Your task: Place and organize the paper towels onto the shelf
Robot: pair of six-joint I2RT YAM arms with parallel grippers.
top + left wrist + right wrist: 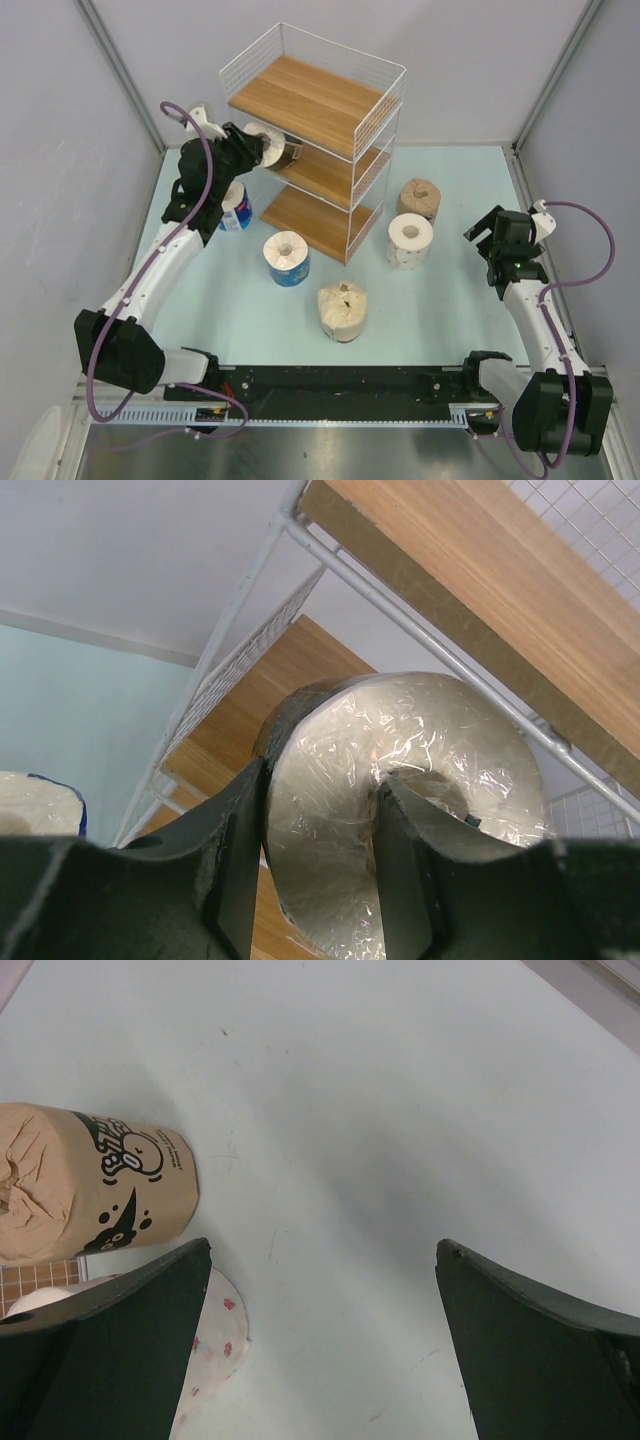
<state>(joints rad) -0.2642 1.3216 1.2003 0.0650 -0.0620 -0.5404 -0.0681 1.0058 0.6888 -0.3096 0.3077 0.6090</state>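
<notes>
— Black fingers (235, 870) of the left tool (322, 780) sit closest. What do they pinch?
— A dark-wrapped paper roll under shiny film (450, 750): one finger inside its hollow core, the other outside. It lies sideways at the left side of the three-tier wooden shelf in white wire (310, 100), under the top board, above the middle one.
— And the right tool (320, 1250)?
— Spread wide, pinching nothing, above the pale blue surface (400, 1110), near a tan-brown printed roll (90, 1195) and a white dotted roll (215, 1345). A blue-wrapped roll (287, 258), a second blue-wrapped roll (238, 208) and a cream roll (342, 310) stand on the surface.
</notes>
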